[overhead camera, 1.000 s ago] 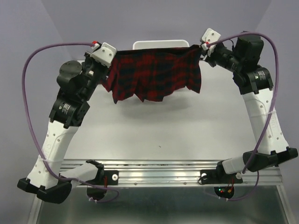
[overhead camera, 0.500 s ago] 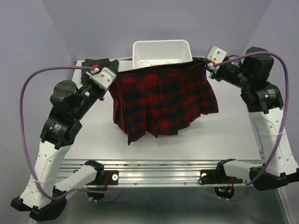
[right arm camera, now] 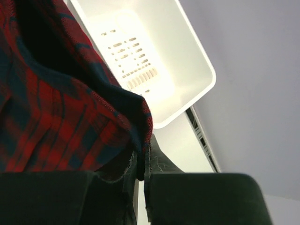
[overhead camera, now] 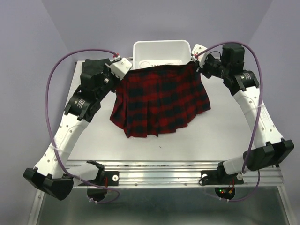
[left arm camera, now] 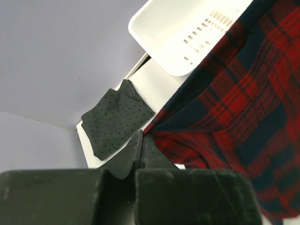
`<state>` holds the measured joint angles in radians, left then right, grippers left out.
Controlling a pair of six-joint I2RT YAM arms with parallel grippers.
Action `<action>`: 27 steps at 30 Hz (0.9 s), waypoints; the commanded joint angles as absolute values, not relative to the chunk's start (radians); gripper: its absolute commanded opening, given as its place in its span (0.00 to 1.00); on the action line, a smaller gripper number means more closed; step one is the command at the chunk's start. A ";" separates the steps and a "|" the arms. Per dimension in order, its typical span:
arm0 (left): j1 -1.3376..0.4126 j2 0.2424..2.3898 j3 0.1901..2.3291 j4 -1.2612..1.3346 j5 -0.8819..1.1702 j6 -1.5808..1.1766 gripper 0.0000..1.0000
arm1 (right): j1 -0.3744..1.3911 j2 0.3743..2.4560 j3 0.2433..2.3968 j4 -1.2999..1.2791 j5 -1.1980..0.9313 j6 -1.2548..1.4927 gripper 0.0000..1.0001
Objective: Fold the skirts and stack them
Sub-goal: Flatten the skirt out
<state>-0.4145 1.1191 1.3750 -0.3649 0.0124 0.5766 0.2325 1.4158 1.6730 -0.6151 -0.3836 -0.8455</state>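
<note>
The red-and-navy plaid skirt (overhead camera: 159, 101) hangs by its waistband between both grippers, and its pleated hem hangs above the table toward the near side. My left gripper (overhead camera: 126, 73) is shut on the waistband's left corner (left arm camera: 157, 124). My right gripper (overhead camera: 193, 63) is shut on the right corner (right arm camera: 140, 112). In the wrist views the left gripper (left arm camera: 142, 137) and the right gripper (right arm camera: 145, 151) each pinch cloth between closed fingers. The dark grey dotted skirt (left arm camera: 115, 124) lies folded at the table's far left corner; in the top view the left arm hides it.
A white plastic tub (overhead camera: 161, 51) with a slotted bottom stands at the far edge just behind the held waistband, also visible as the tub (left arm camera: 187, 37) and the tub (right arm camera: 154, 61). The white table (overhead camera: 220, 136) ends at a metal rail at the near edge.
The plaid skirt was stretched high in front of the tub. Both grippers brought it down and drew closer together, and its hem still hangs above the table.
</note>
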 commanded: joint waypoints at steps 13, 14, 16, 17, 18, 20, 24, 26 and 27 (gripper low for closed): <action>-0.393 0.986 1.289 -0.238 -0.098 0.646 0.00 | 0.206 1.206 1.465 -0.511 -0.318 -0.930 0.01; -0.393 0.977 1.287 -0.242 -0.095 0.643 0.00 | 0.206 1.194 1.453 -0.511 -0.316 -0.927 0.01; -0.393 0.957 1.296 -0.268 -0.077 0.631 0.00 | 0.206 1.172 1.453 -0.520 -0.318 -0.914 0.01; -0.393 0.956 1.317 -0.281 -0.075 0.618 0.00 | 0.206 1.172 1.462 -0.525 -0.316 -0.911 0.01; -0.393 0.956 1.330 -0.307 -0.072 0.614 0.00 | 0.206 1.172 1.473 -0.526 -0.314 -0.908 0.01; -0.394 0.966 1.345 -0.313 -0.078 0.611 0.00 | 0.206 1.190 1.502 -0.531 -0.311 -0.913 0.01; -0.393 1.011 1.341 -0.241 -0.078 0.632 0.00 | 0.206 1.267 1.545 -0.474 -0.298 -0.905 0.01; -0.393 1.049 1.364 -0.221 -0.075 0.627 0.00 | 0.206 1.328 1.564 -0.448 -0.298 -0.896 0.01; -0.393 1.090 1.374 -0.207 -0.077 0.626 0.00 | 0.206 1.348 1.575 -0.436 -0.302 -0.890 0.01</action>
<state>-0.4183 1.0275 1.3006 -0.3210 0.0299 0.6052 0.2359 1.2774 1.5097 -0.5518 -0.4175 -0.8936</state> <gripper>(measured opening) 0.025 0.057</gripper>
